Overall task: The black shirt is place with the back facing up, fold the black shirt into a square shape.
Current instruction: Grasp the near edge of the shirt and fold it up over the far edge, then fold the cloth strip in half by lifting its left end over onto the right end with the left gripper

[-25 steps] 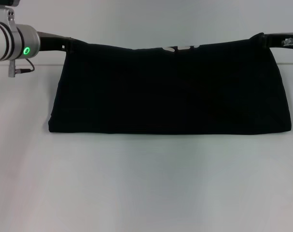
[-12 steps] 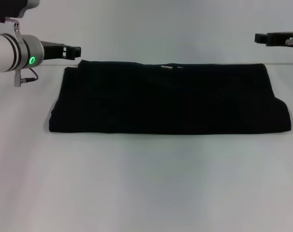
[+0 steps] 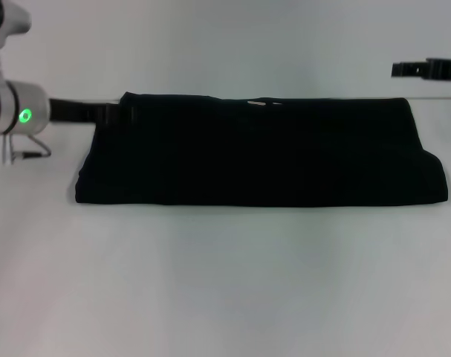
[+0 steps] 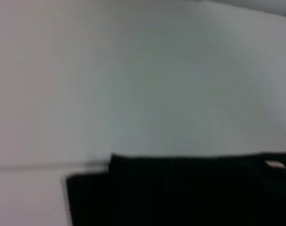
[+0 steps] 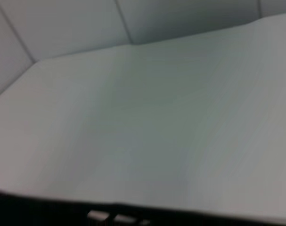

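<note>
The black shirt [image 3: 258, 152] lies flat on the white table [image 3: 225, 282] as a wide folded rectangle, with a sliver of pale lettering [image 3: 256, 103] at its far edge. My left gripper [image 3: 112, 113] is low at the shirt's far left corner, open and holding nothing. My right gripper [image 3: 396, 70] hangs open and empty above and beyond the shirt's far right corner, clear of the cloth. The shirt's far edge also shows in the left wrist view [image 4: 180, 193] and as a dark strip in the right wrist view [image 5: 39, 212].
A seam in the table top runs along the shirt's far edge [image 3: 433, 97]. Bare white table surface lies in front of the shirt, towards me.
Both grippers held the shirt's far edge up a second ago, then let it go; the flap dropped flat. The left gripper has since come down to the far left corner; the right stays raised.
</note>
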You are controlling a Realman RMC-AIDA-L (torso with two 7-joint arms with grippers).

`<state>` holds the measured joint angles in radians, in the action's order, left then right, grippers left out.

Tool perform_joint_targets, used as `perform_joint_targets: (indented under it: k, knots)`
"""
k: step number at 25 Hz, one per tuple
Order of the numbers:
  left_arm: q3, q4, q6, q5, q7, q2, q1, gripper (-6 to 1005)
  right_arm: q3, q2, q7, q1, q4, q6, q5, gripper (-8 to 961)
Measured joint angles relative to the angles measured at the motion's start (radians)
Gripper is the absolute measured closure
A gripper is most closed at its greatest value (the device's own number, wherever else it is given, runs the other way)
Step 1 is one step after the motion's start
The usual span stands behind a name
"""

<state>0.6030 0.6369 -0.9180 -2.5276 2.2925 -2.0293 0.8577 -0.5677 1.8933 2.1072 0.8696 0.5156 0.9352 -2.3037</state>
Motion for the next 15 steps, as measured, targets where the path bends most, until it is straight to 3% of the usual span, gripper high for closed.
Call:
perform_joint_targets:
  k: [3,9,15]
  knots:
    - [0.000,0.059,-0.152,-0.001,0.045,-0.001,-0.040,131,0.003,0.007,-0.009,-0.026,0.028,0.084,0.001,242]
    - [-0.010,0.121,-0.379,-0.004,0.111,0.002,-0.097,47,0.007,0.016,-0.051,-0.053,0.029,0.169,0.032,283]
    - [-0.011,0.120,-0.425,-0.011,0.184,-0.002,-0.128,49,0.004,0.038,-0.126,-0.066,0.027,0.167,0.079,344]
